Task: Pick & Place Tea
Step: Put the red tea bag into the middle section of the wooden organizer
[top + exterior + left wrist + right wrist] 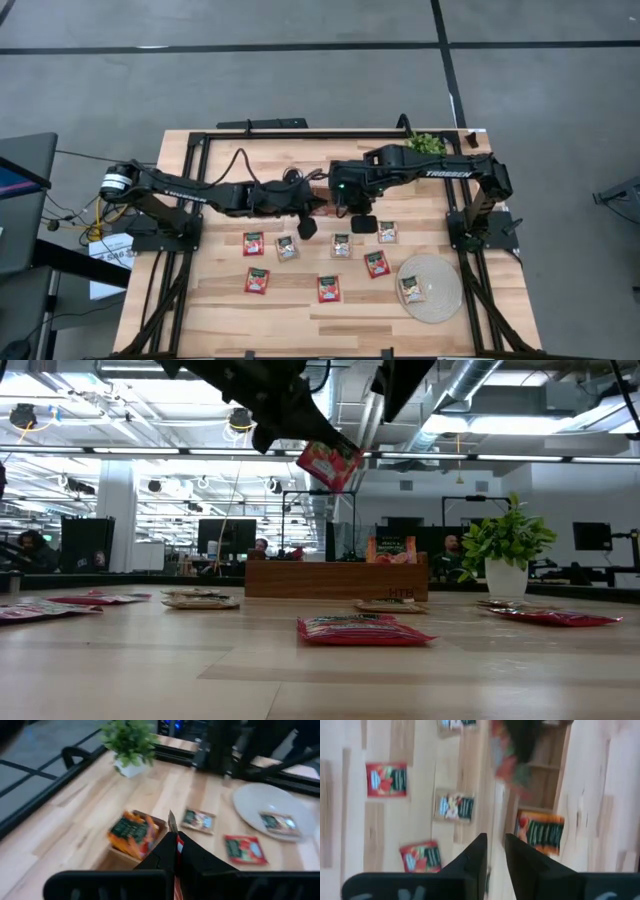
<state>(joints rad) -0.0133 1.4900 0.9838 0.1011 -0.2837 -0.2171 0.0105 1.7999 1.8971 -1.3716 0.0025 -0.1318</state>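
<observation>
**Inspector:** State of the left gripper (318,442)?

**Assistant:** Clenched on a red flat square tea sachet (330,463), held by one edge and hanging tilted, well above the table in the low view. Its wrist view shows the sachet edge-on between the fingers.

**Inspector:** Handling properties?

**Assistant:** Judged light, thin and limp, with a slick wrapper. An edge pinch suits it, though it may swing or slip.

**Inspector:** The right gripper (494,851)?

**Assistant:** Fingers slightly parted, nothing between them, hovering near the low open wooden box (322,192) at the table's far side.

**Inspector:** Surroundings?

**Assistant:** The box already holds an orange-red packet (131,831). Other red and beige sachets (257,281) lie scattered on the pale wooden table (230,325); one rests on the round woven mat (443,298). A small green potted plant (129,742) stands beyond the box.

**Inspector:** Obstructions?

**Assistant:** The two grippers sit close together above the box; that crowding is the likeliest risk.
</observation>
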